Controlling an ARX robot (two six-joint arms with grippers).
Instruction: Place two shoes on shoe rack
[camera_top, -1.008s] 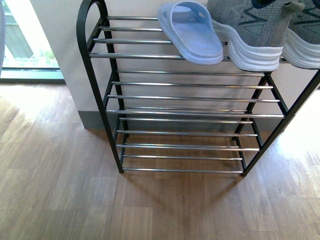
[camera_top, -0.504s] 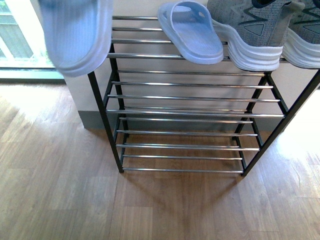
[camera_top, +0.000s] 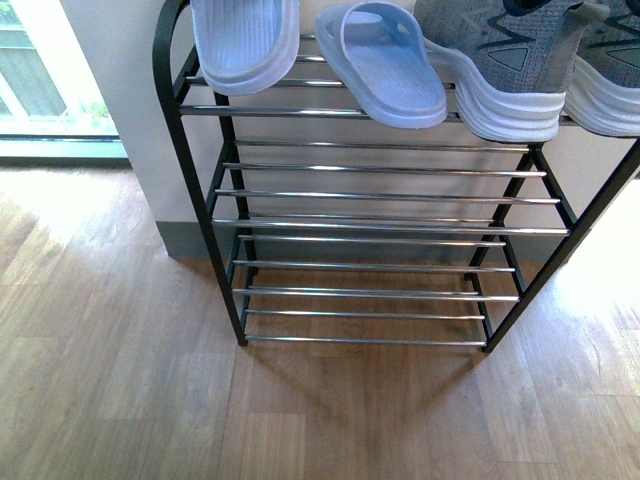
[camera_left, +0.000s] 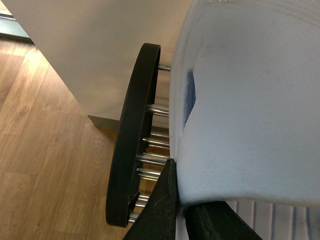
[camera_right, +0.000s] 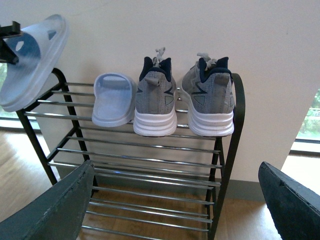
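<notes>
Foam-soft and light, the pale blue slipper (camera_left: 250, 100) is riding in your left claw (camera_left: 182, 212), pinched at its edge, hovering upper left over the shoe rack (camera_top: 190, 180); farther back, your right claw (camera_right: 175, 200) is gaping empty.

On the top tier of the shoe rack (camera_right: 150, 145), one slipper (camera_right: 114, 99) is placed left of two sneakers (camera_right: 156, 100) set side by side; a second slipper (camera_right: 31, 60) is held above the rack's left end
</notes>
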